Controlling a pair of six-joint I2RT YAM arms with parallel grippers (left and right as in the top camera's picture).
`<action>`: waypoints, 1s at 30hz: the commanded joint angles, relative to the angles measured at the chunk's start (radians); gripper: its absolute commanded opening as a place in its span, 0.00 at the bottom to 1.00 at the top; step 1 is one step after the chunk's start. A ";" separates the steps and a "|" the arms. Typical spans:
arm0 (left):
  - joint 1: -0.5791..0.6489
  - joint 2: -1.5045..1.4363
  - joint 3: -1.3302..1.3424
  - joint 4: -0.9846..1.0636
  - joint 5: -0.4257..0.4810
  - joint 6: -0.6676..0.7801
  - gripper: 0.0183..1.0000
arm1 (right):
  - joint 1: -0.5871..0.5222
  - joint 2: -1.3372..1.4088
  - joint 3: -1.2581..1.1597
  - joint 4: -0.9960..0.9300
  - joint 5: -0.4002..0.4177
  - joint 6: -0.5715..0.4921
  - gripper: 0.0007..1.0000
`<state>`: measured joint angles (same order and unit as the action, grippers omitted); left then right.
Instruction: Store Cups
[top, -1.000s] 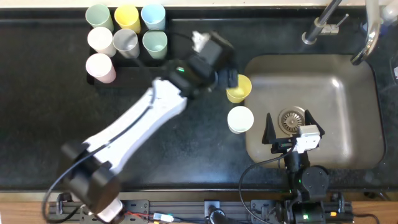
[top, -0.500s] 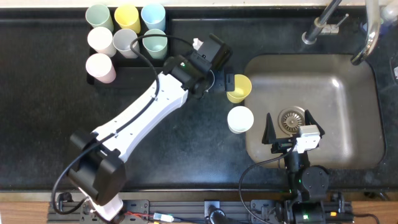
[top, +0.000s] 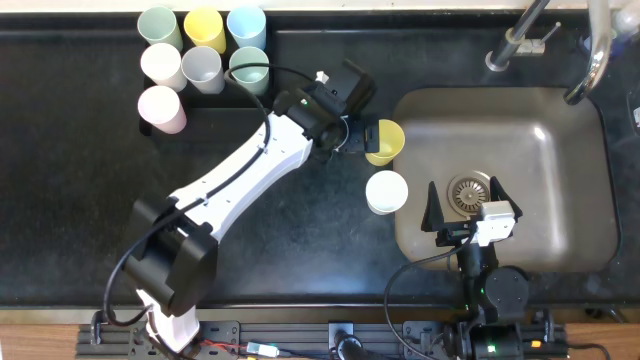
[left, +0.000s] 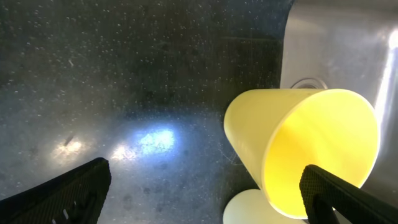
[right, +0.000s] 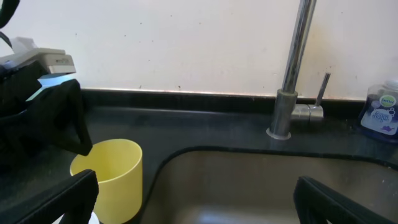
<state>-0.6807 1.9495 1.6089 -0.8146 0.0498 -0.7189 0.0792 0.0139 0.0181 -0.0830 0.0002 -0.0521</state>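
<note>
Gaping wide and empty, the left tool (left: 205, 169) has the yellow cup (left: 311, 143) just ahead.

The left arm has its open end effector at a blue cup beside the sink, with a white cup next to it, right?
Not quite: that cup is yellow, not blue. The left wrist view shows the yellow cup just ahead of the open left end effector, beside the sink, with the white cup next to it.
</note>
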 joint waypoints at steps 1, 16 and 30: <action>-0.005 0.030 0.002 0.006 0.028 -0.016 1.00 | 0.001 -0.010 -0.013 0.006 -0.003 0.007 1.00; -0.003 0.044 0.002 0.001 0.028 -0.051 0.02 | 0.001 -0.010 -0.013 0.006 -0.003 0.007 0.99; 0.092 -0.082 0.002 -0.031 -0.010 -0.084 0.02 | 0.001 -0.010 -0.013 0.006 -0.003 0.007 1.00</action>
<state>-0.6514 1.9667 1.6100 -0.8288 0.0769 -0.7864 0.0792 0.0139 0.0181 -0.0830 0.0006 -0.0521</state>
